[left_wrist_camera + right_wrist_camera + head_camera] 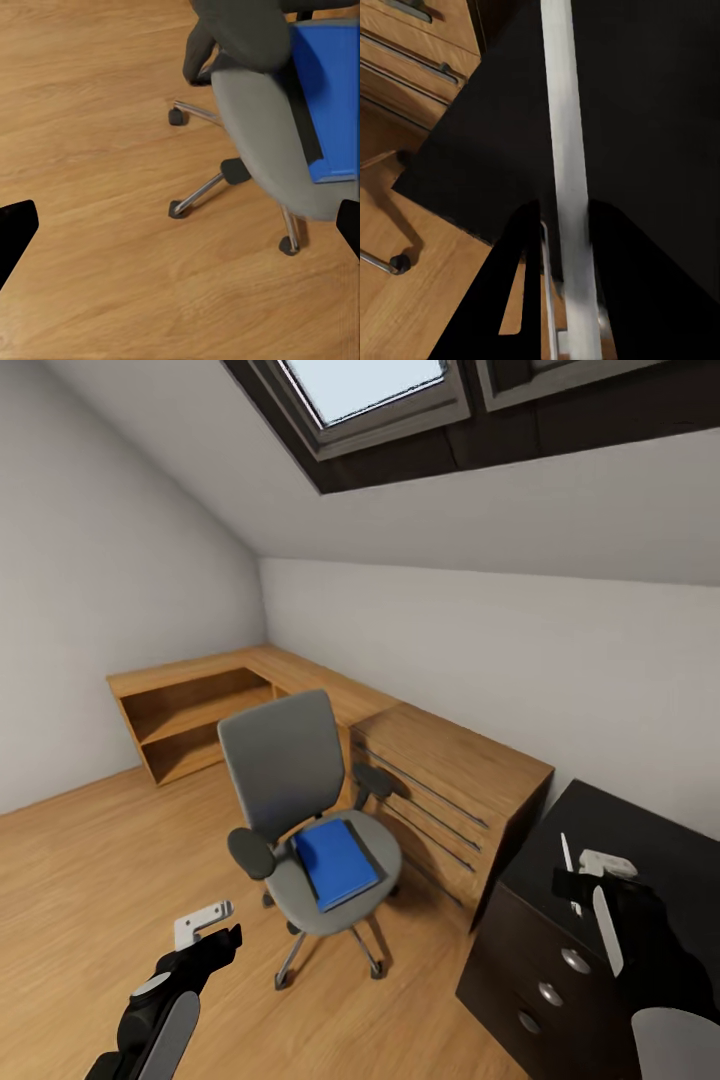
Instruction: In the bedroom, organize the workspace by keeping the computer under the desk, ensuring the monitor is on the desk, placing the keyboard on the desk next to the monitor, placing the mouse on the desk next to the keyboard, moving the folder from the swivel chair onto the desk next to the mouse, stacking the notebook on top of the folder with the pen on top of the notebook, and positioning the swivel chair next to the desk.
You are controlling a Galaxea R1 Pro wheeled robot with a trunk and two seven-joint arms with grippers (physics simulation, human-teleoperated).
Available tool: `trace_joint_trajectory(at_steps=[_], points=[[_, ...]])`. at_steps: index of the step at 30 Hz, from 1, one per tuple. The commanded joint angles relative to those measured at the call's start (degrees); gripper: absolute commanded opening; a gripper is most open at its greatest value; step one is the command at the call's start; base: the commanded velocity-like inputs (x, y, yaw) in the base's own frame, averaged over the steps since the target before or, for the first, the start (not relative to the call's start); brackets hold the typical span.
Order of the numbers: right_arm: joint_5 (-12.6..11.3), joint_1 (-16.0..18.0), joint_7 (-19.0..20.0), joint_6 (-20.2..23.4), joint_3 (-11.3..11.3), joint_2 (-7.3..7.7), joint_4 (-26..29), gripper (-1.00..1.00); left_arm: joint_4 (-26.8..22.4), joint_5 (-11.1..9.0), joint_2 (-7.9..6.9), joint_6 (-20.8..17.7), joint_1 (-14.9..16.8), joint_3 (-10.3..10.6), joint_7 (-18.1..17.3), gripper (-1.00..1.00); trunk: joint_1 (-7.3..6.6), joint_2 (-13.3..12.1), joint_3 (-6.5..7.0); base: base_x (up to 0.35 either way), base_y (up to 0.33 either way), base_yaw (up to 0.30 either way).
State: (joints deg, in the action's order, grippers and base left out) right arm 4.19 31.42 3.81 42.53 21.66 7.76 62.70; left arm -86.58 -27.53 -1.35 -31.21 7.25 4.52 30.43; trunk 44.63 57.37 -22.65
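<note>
I am looking down into an attic bedroom from the head camera, with the grey padded swivel chair (pixel 300 815) standing in the centre of the frame on the pale wooden plank floor (pixel 90 890). The flat bright blue folder (pixel 335 863) is lying on its seat, tilted a little, so my guess is that I am lining up to lift it off. The long black desk (pixel 640 835) with its silver-knobbed drawers is sitting at the lower right, just beside the light wooden low cabinets (pixel 440 770) that are running back toward the upper left corner of the room.

My left gripper (pixel 205 925) is hovering at the lower left, near the chair's black armrest and apart from everything. In the left wrist view its fingers (pixel 16 229) are standing wide apart at the two edges with nothing between them, looking down at the chrome star base (pixel 206 184) and the seat edge, presumably so that it is free for the folder.

My right gripper (pixel 590 880) is hanging over the desk's near corner at the lower right. In the right wrist view a long thin pale strip (pixel 570 195) is running between its dark fingers above the desk top; I am judging it clamped there, though I cannot tell what the strip is.
</note>
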Motion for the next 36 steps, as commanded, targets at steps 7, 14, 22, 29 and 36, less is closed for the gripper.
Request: trace_joint_trajectory(at_steps=[7, 14, 22, 29, 36], points=[[0.5, 0.0, 0.4, -1.4, 0.0, 0.17, -1.1, -1.0, -0.1, -0.6, -0.12, -0.1, 0.0, 0.1, 0.6, 1.0, 0.04, 0.0, -0.07, 0.275, -0.109, 0.0], [0.7, 0.1, 0.5, -9.7, -0.3, 0.57, -8.5, -1.0, -0.1, -0.6, -0.09, -0.1, 0.0, 0.1, 0.6, 1.0, 0.04, 0.0, -0.07, 0.154, -0.081, 0.0], [4.5, 1.8, 0.2, -15.9, -0.2, 2.79, -23.1, -1.0, -0.1, -0.8, -0.14, -0.2, 0.0, 0.1, 0.5, 1.0, 0.04, 0.0, -0.07, 0.049, -0.032, 0.0], [5.1, 4.0, -0.3, -17.0, -0.1, 3.44, -28.0, -1.0, -0.1, -0.8, -0.12, -0.2, 0.0, 0.1, 0.5, 1.0, 0.04, 0.0, -0.07, 0.002, -0.001, 0.0], [5.2, 4.3, -1.4, -18.2, -0.1, 3.55, -30.0, -1.0, -0.2, -0.8, -0.07, -0.2, 0.0, 0.1, 0.5, 1.0, 0.04, 0.0, -0.07, 0.0, 0.0, 0.0]])
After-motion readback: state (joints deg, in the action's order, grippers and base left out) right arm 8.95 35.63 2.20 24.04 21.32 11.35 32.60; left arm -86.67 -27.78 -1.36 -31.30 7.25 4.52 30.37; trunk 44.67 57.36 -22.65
